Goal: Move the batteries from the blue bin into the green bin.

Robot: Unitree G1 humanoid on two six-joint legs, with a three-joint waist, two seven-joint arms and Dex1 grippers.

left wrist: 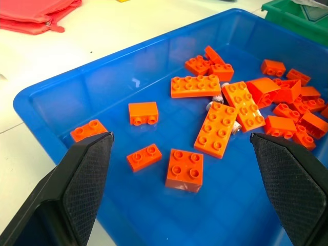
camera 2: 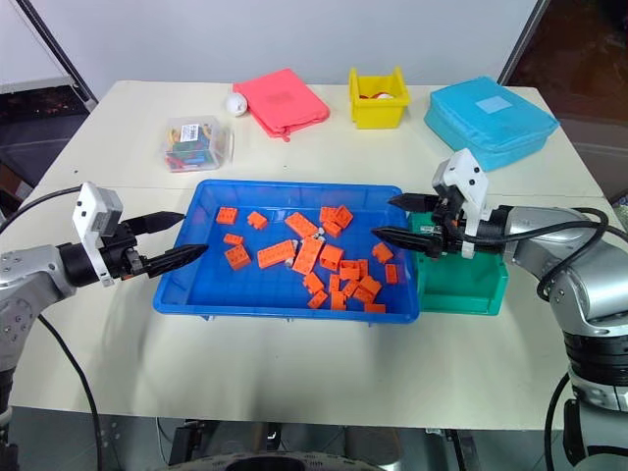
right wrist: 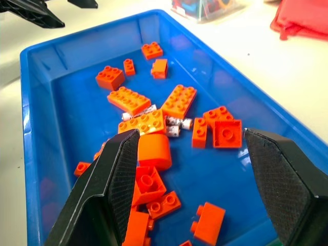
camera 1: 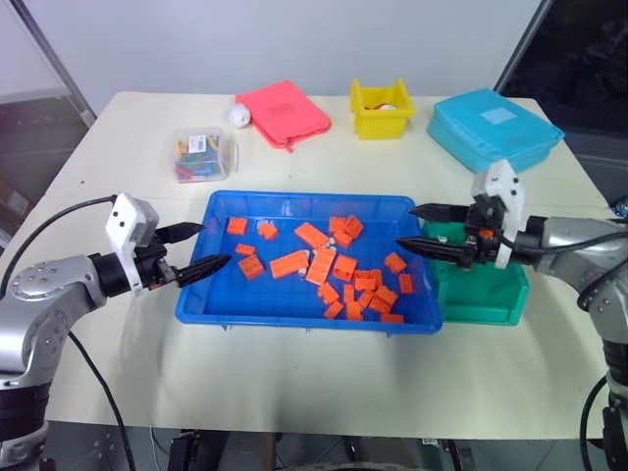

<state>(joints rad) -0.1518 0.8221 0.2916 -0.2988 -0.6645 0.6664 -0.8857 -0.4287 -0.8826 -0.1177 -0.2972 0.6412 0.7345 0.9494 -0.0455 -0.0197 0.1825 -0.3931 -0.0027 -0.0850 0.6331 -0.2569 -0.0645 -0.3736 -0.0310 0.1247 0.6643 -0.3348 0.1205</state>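
Head cam: your L gripper (camera 1: 201, 249) hangs at the left rim of the blue bin (camera 1: 294, 306), fingers spread, nothing between them, tips pointing in over the rim. Your R gripper (camera 1: 417, 228) sits at the bin's opposite end, part open and empty, tips over the bin's right edge, with the green bin (camera 1: 483, 299) right under and behind that wrist, touching the blue bin's side. Orange bricks (camera 1: 345, 267) lie scattered mid-bin betw. the two grippers; a battery (camera 1: 302, 272) shows as a small white speck among them. Beyond both grippers, at the far table edge: clear box (camera 1: 201, 155), pink case (camera 1: 284, 113), yellow bin (camera 1: 382, 110), lt-blue case (camera 1: 494, 130). L wrist cam: fingers (left wrist: 87, 174) wide apart, empty, blue bin floor just ahead; bricks straight ahead of the tips, and batteries (left wrist: 215, 99) peek out from under the long bricks further out, well past the tips. Green bin corner is at the far side. R wrist cam: fingers (right wrist: 118, 174) part open, empty, hovering over the bin interior; batteries (right wrist: 174, 123) lie ahead of the tips, tucked against the flat bricks, approx. centred betw. the fingers. Your L gripper's black tips show past the bin's far rim.
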